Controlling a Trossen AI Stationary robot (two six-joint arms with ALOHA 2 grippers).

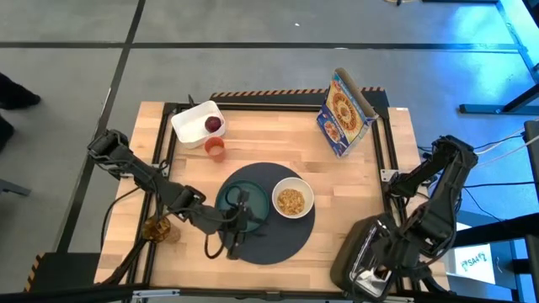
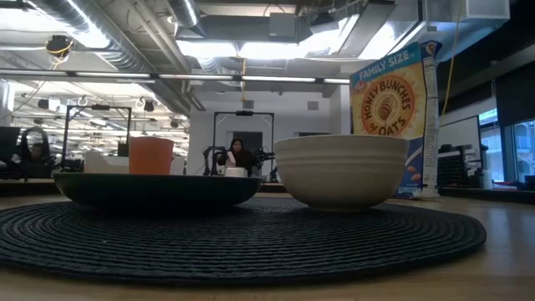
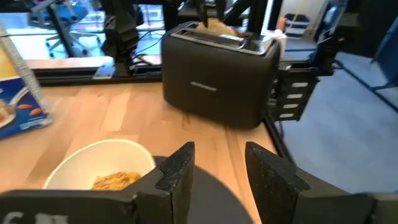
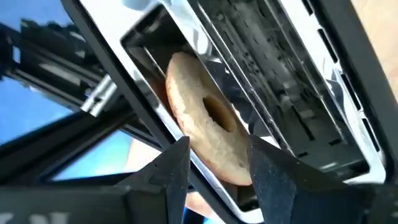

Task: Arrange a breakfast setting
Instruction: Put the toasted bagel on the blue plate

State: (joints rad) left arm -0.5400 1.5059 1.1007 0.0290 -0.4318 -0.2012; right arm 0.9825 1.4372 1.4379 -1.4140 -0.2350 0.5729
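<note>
Right wrist view is showing the pale ring-shaped bagel standing on edge in a slot of the black and chrome toaster, with my right gripper straddling it, fingers apart and not yet clamping. I am judging that pinching it squarely and lifting straight along the slot will avoid snagging. My left gripper is hovering over the round dark-navy woven mat, fingers apart, beside the white bowl.

Wooden table – mat; toaster; cereal box; cup
</note>
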